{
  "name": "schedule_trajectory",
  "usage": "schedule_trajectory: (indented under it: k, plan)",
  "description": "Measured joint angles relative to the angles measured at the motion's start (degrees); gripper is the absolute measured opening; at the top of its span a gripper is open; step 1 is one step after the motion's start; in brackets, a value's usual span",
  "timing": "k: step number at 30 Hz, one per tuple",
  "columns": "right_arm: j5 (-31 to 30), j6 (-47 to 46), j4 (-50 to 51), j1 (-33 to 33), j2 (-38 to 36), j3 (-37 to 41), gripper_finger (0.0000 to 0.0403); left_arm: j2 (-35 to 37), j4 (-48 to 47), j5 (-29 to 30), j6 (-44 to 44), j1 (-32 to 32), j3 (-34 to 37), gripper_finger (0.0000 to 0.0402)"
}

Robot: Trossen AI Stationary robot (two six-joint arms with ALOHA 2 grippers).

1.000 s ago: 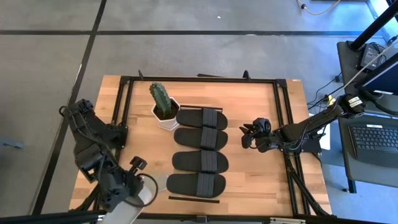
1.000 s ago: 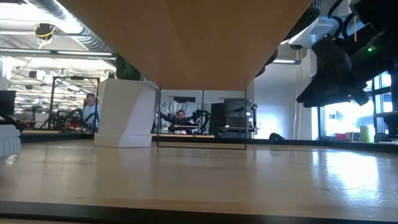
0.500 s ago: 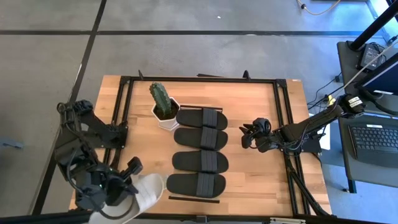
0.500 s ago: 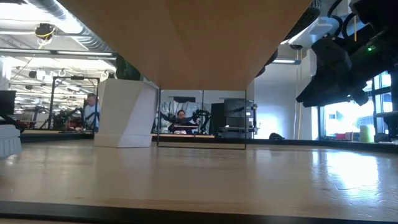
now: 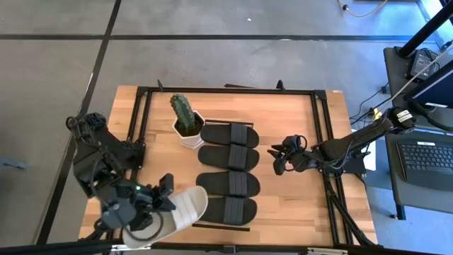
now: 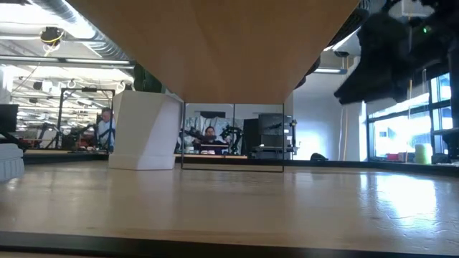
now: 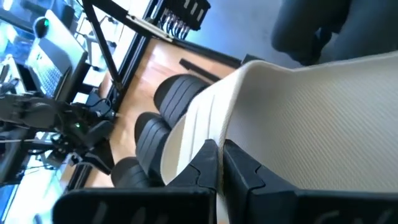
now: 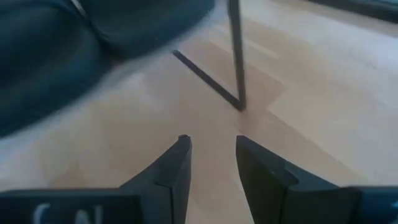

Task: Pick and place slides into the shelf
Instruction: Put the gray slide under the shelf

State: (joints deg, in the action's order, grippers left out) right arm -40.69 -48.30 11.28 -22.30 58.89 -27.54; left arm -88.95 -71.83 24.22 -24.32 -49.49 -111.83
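Left end effector (image 5: 157, 203) (clamped shut) grips grey-beige slide (image 5: 177, 214) beside black slides (image 5: 228, 183).

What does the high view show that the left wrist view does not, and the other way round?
Only the high view shows the whole table, the cactus in its white pot, and the right tool hovering, jaws apart and empty, beside the row of four black slides. Only the left wrist view shows the left tool closed on the edge of the beige slide from up close. Both show that beige slide held near the black slides, and the thin black bar on the wood.
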Motion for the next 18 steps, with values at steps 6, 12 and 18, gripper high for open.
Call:
schedule_trajectory:
  k: [6, 12, 18]
  plan:
    - [2.61, 2.11, 11.93, -1.53, -2.59, -7.98, 0.0128, 0.0, 0.24, -6.66, -8.05, 6.22, 0.0, 0.0]
    - [8.94, 6.4, 17.84, -4.14, -2.85, -16.02, 0.0128, 0.0, 0.52, -13.12, -14.3, 12.51, 0.0, 0.0]
    - [19.81, 6.8, 15.99, -5.96, -2.41, -17.14, 0.0128, -0.02, 0.52, -18.77, -18.23, 16.88, 0.0, 0.0]
